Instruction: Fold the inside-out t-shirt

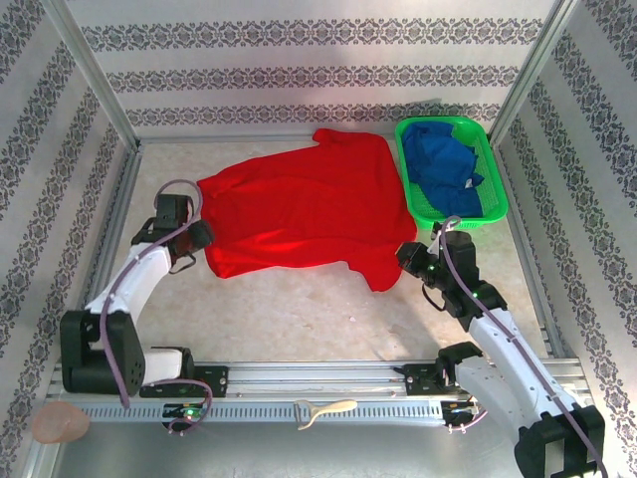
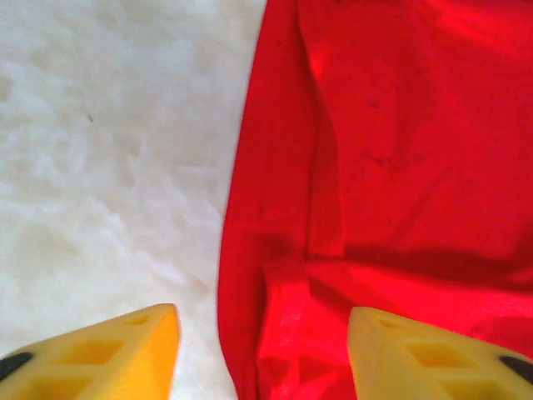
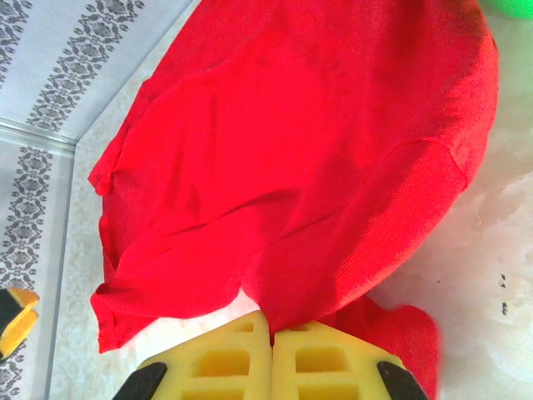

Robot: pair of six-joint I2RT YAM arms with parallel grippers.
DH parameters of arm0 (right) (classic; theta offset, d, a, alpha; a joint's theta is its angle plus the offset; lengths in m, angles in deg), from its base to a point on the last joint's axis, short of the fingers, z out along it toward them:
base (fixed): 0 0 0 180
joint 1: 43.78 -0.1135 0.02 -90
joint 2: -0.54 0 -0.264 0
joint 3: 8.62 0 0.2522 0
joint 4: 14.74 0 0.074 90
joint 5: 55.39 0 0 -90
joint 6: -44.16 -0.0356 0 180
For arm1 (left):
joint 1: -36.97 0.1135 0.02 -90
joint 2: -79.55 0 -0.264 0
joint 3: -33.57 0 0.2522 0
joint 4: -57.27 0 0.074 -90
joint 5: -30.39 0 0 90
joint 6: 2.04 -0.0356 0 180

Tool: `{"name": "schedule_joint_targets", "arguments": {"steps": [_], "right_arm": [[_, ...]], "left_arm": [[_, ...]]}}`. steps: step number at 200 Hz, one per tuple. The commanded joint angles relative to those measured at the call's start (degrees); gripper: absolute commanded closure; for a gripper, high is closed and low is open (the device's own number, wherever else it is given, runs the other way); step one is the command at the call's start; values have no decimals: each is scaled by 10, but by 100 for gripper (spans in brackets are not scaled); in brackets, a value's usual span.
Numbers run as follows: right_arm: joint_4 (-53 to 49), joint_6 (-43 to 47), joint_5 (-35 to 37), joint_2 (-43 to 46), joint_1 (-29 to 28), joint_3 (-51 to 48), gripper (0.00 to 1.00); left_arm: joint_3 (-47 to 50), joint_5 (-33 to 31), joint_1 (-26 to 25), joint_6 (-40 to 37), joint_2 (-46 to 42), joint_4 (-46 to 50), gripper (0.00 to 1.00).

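The inside-out t-shirt (image 1: 309, 204) is bright red and lies spread over the middle of the table, wrinkled along its near hem. At its left edge my left gripper (image 1: 196, 239) is open. In the left wrist view the yellow fingers (image 2: 125, 350) stand well apart, with the shirt's folded edge (image 2: 287, 333) lying between them, and the left gripper (image 2: 262, 354) holds nothing. My right gripper (image 1: 410, 257) is at the shirt's near right corner. In the right wrist view the right gripper (image 3: 271, 329) is shut on a pinch of the red cloth (image 3: 333, 250), which lifts toward it.
A green basket (image 1: 428, 214) with a blue garment (image 1: 443, 164) stands at the back right, touching the shirt's right side. Patterned walls and metal posts close in the table. A pinkish object (image 1: 60, 423) and a cream strip (image 1: 323, 410) lie by the near rail.
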Motion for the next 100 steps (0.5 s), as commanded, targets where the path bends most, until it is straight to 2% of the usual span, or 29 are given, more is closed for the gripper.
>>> {"name": "schedule_joint_targets", "arguments": {"steps": [1, 24, 49, 100], "right_arm": [[6, 0, -11, 1, 2, -2, 100], [7, -3, -6, 3, 2, -2, 100], [14, -9, -2, 7, 2, -4, 100], [26, -14, 0, 5, 2, 0, 100]], "left_arm": [[30, 28, -29, 46, -38, 11, 42], [40, -7, -61, 49, -36, 27, 41], [17, -48, -75, 16, 16, 51, 41], [-92, -142, -137, -44, 168, 132, 54]]}}
